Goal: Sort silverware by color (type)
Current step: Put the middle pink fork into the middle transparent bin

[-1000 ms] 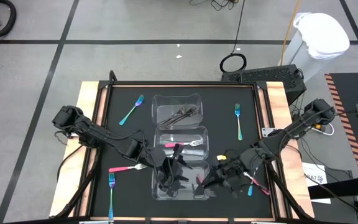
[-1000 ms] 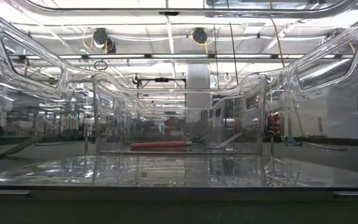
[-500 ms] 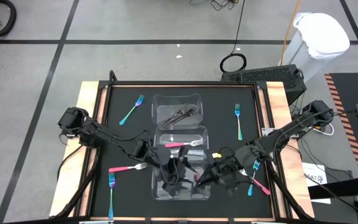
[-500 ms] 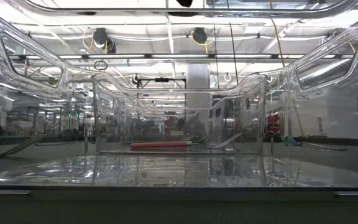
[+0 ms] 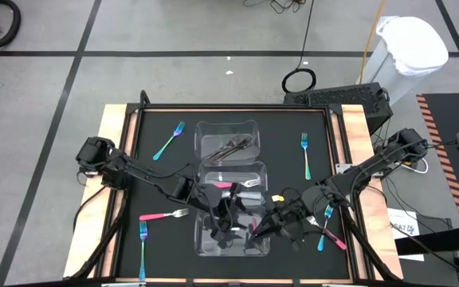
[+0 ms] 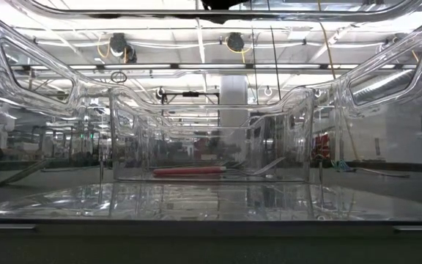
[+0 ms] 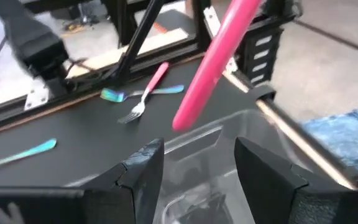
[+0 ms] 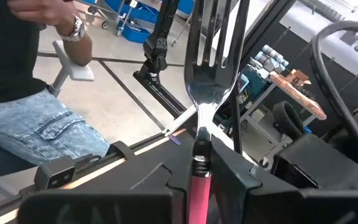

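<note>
Overhead, right hand [image 5: 255, 229] grips pink fork [image 8: 199, 106], tines up.

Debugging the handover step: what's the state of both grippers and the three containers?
Right gripper: shut on pink fork.
Left gripper: open, empty.
Far container: holds grey forks.
Middle container: holds second pink fork.
Near container: contents hidden under grippers.
</note>
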Controlling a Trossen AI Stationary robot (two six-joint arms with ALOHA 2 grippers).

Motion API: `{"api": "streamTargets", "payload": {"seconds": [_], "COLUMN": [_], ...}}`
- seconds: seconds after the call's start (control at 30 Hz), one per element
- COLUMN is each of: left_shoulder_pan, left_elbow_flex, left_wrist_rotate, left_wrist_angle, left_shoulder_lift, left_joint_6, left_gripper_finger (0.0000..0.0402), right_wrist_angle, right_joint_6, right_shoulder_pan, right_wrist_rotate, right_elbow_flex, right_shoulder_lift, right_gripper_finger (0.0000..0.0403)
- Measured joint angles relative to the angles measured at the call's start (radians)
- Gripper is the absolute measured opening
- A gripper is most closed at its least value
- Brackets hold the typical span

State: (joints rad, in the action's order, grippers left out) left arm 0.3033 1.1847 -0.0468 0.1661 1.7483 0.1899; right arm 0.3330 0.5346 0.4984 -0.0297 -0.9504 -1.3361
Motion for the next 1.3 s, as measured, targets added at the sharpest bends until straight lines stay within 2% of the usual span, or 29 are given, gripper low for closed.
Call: {"api": "streamTargets", "payload": {"seconds": [0.17,0.3,0.53,0.7,1.07,1.3], "left_shoulder_pan": [-0.006,-0.004,-0.006,-0.001,-0.003,-0.020], "left_elbow_flex": [0.000,0.000,0.000,0.000,0.000,0.000], "left_wrist_rotate": [0.033,-0.006,-0.042,-0.128,-0.132,-0.132], "left_wrist_angle": [-0.022,-0.009,0.018,0.068,0.186,0.188], "left_shoulder_lift": [-0.015,-0.016,-0.009,-0.009,0.082,0.085], "left_joint_6": [0.000,0.014,0.036,0.031,0.027,0.013], "left_gripper_finger": [0.0198,0.0198,0.0198,0.0198,0.0198,0.0197], "right_wrist_angle": [0.000,0.000,0.037,0.051,0.061,0.060], "right_joint_6": [-0.004,-0.006,-0.003,0.008,0.003,-0.008], "right_shoulder_pan": [0.000,0.000,-0.016,-0.023,-0.054,-0.054], "right_wrist_rotate": [-0.001,-0.005,-0.105,-0.107,-0.106,-0.106], "right_elbow_flex": [0.000,0.000,0.000,0.000,0.000,0.000], "right_shoulder_lift": [0.000,0.000,-0.008,-0.022,-0.046,-0.046], "right_gripper_finger": [0.0038,0.0038,0.0038,0.0038,0.0038,0.0038]}}
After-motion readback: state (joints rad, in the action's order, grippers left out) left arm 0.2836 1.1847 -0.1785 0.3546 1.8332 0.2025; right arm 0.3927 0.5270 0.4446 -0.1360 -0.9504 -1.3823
